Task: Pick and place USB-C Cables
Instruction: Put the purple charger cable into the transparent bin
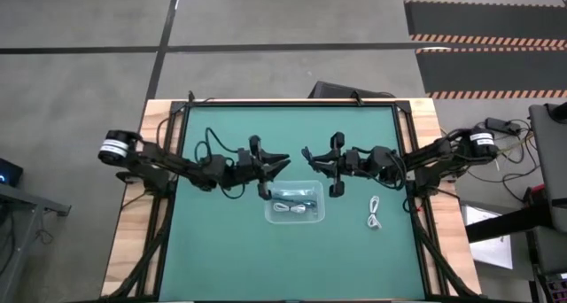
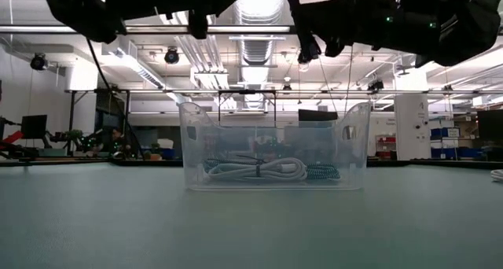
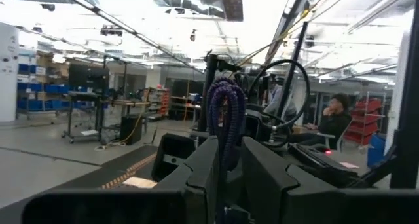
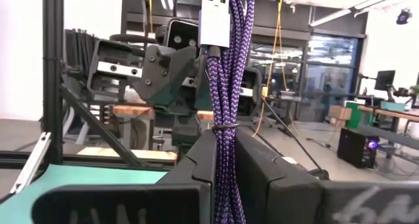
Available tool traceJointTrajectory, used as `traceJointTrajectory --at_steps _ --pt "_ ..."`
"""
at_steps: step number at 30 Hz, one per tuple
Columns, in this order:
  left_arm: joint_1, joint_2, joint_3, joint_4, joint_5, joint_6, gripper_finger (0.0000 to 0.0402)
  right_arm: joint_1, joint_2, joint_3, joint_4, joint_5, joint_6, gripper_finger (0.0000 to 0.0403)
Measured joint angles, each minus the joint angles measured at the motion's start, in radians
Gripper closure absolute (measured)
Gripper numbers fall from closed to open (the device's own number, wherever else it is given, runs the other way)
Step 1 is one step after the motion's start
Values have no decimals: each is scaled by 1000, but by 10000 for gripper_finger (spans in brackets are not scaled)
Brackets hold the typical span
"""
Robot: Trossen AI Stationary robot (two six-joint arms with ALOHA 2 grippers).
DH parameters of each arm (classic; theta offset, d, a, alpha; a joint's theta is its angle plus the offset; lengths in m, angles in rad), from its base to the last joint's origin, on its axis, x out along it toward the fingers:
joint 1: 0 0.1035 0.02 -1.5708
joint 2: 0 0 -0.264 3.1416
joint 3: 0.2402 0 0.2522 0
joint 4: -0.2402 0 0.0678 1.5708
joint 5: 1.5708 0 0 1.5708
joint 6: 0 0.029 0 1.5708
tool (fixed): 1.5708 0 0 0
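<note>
Both grippers hover above the green table just beyond the clear tray (image 1: 322, 205), facing each other with a small gap. My left gripper (image 1: 282, 159) is empty. My right gripper (image 1: 310, 159) is shut on a purple braided cable bundle (image 4: 226, 86) with a white plug. In the tray (image 2: 196, 143) lie a white bundled cable (image 2: 255, 170) and a darker braided one (image 2: 322, 172). Another white cable (image 1: 374, 213) lies on the mat to the tray's right. My left gripper holds nothing between its two fingers; a looped end (image 3: 226, 90) of the purple cable stands up beyond the fingertips (image 3: 203, 165). The cable is lifted clear of the table. My right gripper pinches the purple bundle between its two fingers, just below its thin tie (image 4: 224, 127). The bundle runs along the fingers and stands out past them, with the white plug (image 4: 215, 18) at its free end, clear of the table.
Wooden borders and black frame rails (image 1: 177, 161) edge the mat, with arm wires along the sides. Bare mat (image 1: 230, 250) lies near of the tray and at its left. The room behind shows people seated far off (image 3: 334, 119).
</note>
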Motion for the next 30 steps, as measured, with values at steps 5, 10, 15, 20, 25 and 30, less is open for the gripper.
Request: traceJointTrajectory --at_steps 5,10,15,20,25,30 --pt "0 33 31 -3 10 41 318 2 -2 0 0 -25 0 376" --pt "0 57 60 -4 10 41 269 2 -2 0 0 -27 0 376" --pt "0 89 91 -9 11 41 239 2 -2 0 0 -36 0 376" --pt "0 117 113 -11 11 44 235 2 -2 0 -1 -35 0 376" --pt "1 127 124 -16 11 44 234 2 -2 0 -1 -35 0 376" --pt "5 127 128 -13 10 43 235 2 -2 0 -2 -35 0 376"
